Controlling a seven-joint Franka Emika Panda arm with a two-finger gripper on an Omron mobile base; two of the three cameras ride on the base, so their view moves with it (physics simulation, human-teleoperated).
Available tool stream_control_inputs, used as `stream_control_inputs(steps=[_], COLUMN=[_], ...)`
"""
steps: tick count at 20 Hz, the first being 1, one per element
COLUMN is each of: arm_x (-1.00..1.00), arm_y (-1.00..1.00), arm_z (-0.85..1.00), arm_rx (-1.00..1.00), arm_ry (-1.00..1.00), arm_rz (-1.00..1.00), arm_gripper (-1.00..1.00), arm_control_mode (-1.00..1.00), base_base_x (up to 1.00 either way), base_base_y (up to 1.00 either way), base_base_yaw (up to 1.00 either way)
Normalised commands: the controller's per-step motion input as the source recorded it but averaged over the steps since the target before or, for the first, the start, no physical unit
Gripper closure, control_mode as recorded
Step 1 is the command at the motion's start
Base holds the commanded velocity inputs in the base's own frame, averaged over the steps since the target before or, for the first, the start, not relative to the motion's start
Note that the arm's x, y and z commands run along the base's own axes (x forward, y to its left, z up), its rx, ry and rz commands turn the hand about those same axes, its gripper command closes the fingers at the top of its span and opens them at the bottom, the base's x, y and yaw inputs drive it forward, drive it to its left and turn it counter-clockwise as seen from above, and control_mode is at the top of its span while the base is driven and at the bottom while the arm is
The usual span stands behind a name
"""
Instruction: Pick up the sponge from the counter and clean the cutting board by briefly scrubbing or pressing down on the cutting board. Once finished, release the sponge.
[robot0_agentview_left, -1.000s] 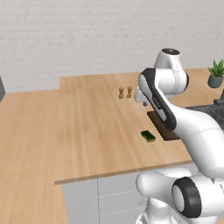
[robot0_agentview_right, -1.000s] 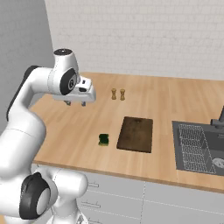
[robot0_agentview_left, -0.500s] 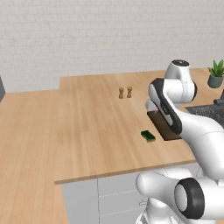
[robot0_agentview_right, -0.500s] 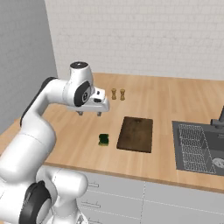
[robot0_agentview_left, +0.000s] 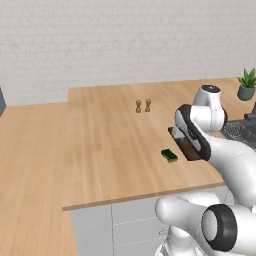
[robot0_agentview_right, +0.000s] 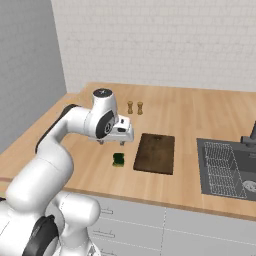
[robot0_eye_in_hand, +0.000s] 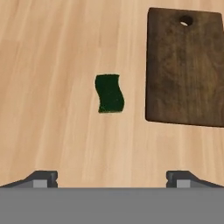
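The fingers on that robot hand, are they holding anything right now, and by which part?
Nothing is held. The fingers stand wide apart above the counter, with the sponge lying loose on the wood beside the cutting board, untouched.

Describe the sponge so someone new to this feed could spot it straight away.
Find the light wood counter and the dark brown cutting board lying left of the sink. The sponge lies just off the board's left edge, apart from it: a small dark green block with wavy edges, unlike the two brown shakers farther back.
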Motion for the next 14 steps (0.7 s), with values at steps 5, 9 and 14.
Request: stream_control_inputs(steps=[5, 9, 14], arm_x=[0.38, 0.49, 0.31], arm_y=[0.0, 0.0, 0.0], arm_z=[-0.66, -0.61, -0.41], arm_rx=[0.0, 0.01, 0.01], arm_ry=[0.0, 0.0, 0.0], arm_rz=[0.02, 0.04, 0.04], arm_gripper=[-1.0, -1.0, -1.0], arm_control_mode=[-1.0, -1.0, -1.0], base_base_x=[0.0, 0.0, 0.0], base_base_y=[0.0, 0.0, 0.0], base_base_yaw=[0.0, 0.0, 0.0])
